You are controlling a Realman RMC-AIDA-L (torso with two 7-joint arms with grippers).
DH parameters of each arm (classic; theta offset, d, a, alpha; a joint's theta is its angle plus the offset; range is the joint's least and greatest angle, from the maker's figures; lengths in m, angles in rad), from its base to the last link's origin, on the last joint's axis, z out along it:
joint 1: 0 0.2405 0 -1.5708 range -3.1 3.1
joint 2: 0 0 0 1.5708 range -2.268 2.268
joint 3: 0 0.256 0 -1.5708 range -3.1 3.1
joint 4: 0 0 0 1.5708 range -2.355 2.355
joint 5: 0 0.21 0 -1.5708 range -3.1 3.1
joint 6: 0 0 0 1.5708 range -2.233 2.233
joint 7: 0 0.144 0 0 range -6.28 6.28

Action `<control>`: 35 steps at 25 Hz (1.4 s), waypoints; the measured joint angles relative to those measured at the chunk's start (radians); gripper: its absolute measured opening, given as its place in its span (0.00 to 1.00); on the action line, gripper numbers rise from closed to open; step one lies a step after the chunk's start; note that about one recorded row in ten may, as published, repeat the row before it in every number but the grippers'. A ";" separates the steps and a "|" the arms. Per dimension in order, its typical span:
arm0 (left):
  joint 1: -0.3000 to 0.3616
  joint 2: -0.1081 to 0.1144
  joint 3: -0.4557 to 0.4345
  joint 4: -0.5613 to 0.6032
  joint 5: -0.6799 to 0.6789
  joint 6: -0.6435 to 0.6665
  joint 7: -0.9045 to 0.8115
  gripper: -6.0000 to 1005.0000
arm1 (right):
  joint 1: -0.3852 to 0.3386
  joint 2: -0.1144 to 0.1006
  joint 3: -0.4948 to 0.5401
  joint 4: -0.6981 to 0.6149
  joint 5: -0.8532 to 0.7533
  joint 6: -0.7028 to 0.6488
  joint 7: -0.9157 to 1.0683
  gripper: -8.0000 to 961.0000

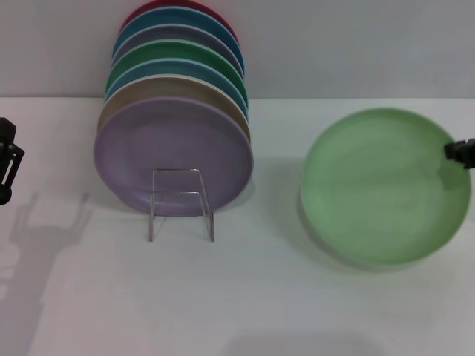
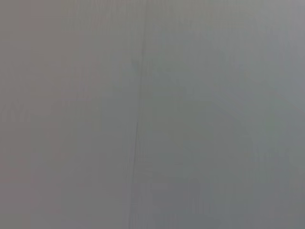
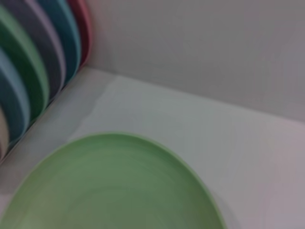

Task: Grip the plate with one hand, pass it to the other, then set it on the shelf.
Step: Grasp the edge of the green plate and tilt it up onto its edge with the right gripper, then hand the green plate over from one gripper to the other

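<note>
Right end effector [image 1: 462, 153] is reaching in from the right edge of the head view and meeting the far right rim of the plate [image 1: 382, 185]; only its dark tip is showing, but it is gripping the rim. This light green plate is being held over the right part of the white worktop [image 1: 260, 297], its face tipped toward the camera, with a shadow along its lower left edge. In the right wrist view the plate [image 3: 114, 186] is filling the lower part of the picture, with the row of stacked plates [image 3: 33, 71] off to one side.

Left end effector [image 1: 7, 159] is hanging at the left edge of the head view, well apart from the plate, and its opening cannot be judged. The left wrist view is showing only a plain grey surface.

Standing on the left-centre of the worktop, the shelf [image 1: 180, 204] is carrying a row of upright plates, and a lilac plate [image 1: 173, 156] is leaning at the front, just behind the squarish wire loop.
</note>
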 joint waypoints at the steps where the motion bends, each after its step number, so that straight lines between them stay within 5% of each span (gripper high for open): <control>1: 0.000 0.000 0.000 0.000 0.000 0.000 0.000 0.84 | -0.006 0.000 -0.004 0.003 0.001 -0.018 -0.007 0.03; 25: 0.004 0.000 0.002 0.000 0.000 0.035 -0.003 0.84 | -0.173 0.005 -0.368 0.016 -0.039 -0.700 -0.117 0.03; 35: 0.005 0.001 0.002 0.001 0.000 0.036 -0.028 0.84 | -0.255 0.006 -0.556 -0.128 -0.045 -1.168 -0.120 0.03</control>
